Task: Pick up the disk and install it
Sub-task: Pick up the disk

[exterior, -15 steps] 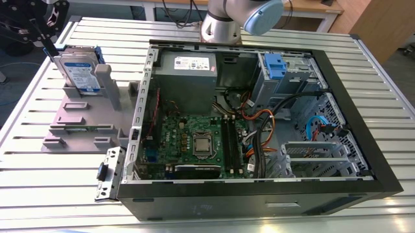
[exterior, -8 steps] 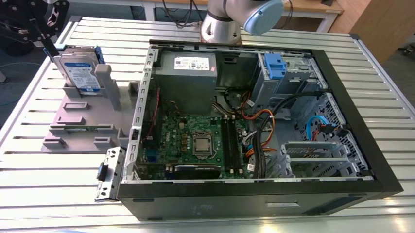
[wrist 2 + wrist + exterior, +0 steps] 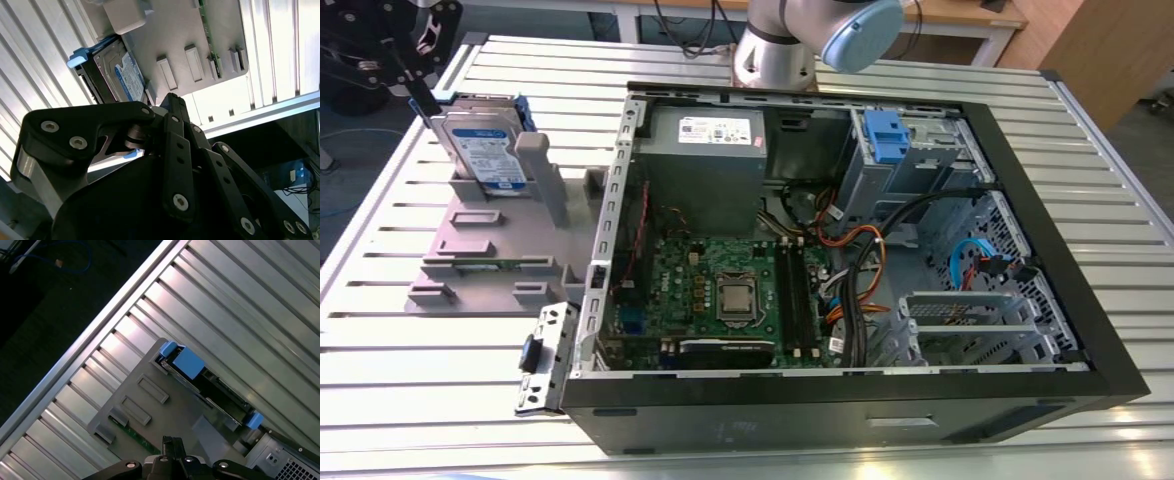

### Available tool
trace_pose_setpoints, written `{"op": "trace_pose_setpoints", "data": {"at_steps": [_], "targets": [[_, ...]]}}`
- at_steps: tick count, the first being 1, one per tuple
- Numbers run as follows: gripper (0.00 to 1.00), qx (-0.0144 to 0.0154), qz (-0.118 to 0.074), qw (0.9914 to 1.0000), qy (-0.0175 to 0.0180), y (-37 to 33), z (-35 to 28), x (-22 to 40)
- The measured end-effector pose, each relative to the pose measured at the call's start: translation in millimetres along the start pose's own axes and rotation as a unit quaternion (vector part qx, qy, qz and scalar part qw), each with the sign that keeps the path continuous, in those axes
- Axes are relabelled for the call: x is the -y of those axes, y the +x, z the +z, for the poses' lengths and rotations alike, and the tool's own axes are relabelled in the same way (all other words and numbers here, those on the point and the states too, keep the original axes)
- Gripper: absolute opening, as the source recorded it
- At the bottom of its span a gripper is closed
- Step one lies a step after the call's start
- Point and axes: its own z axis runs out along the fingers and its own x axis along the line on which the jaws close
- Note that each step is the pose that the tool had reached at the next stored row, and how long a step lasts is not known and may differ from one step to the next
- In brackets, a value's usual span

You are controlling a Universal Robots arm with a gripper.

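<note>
The disk (image 3: 487, 150) stands on edge in the grey plastic stand (image 3: 480, 240) at the exterior view's left, silver with a white-and-blue label and blue carrier tabs. My gripper (image 3: 420, 100) hangs just above and to the left of the disk's top edge, fingers together, holding nothing. In the second wrist view the disk (image 3: 122, 75) sits in the stand (image 3: 175, 35) a little beyond the gripper (image 3: 172, 100). In the first wrist view the disk (image 3: 197, 372) appears edge-on with its blue tabs, beyond the gripper (image 3: 171, 442).
An open computer case (image 3: 854, 400) fills the middle and right of the slatted metal table (image 3: 387, 400). Inside are a grey power supply (image 3: 707, 150), a motherboard (image 3: 734, 290), cables and a blue-tabbed drive cage (image 3: 887, 140). The arm's base (image 3: 781, 50) stands behind the case.
</note>
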Motion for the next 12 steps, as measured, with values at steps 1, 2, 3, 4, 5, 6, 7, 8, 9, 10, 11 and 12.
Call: {"op": "trace_pose_setpoints", "data": {"at_steps": [1,2,3,4,5,6,7,8,9,10,11,12], "targets": [[0.11,0.0,-0.001,1.0,0.0,0.0,0.0,0.0],[0.11,0.0,-0.001,1.0,0.0,0.0,0.0,0.0],[0.11,0.0,-0.002,1.0,0.0,0.0,0.0,0.0],[0.11,0.0,-0.002,1.0,-0.0001,0.0,0.0,0.0],[0.11,0.0,-0.003,1.0,-0.0001,0.0,0.0,0.0],[0.11,0.0,-0.004,0.99999,-0.0001,0.0,0.0,0.0],[0.11,0.0,-0.004,0.99999,-0.0001,0.0,0.0,0.0],[0.11,0.0,-0.005,0.99999,-0.0001,0.0,0.0,0.0],[0.11,0.0,-0.006,0.99998,-0.0002,0.0,0.0,0.0],[0.11,0.0,-0.006,0.99998,-0.0002,0.0,0.0,0.0],[0.11,0.0,-0.007,0.99998,-0.0002,0.0,0.0,0.0],[0.11,0.0,-0.008,0.99997,-0.0002,0.0,0.0,0.0]]}}
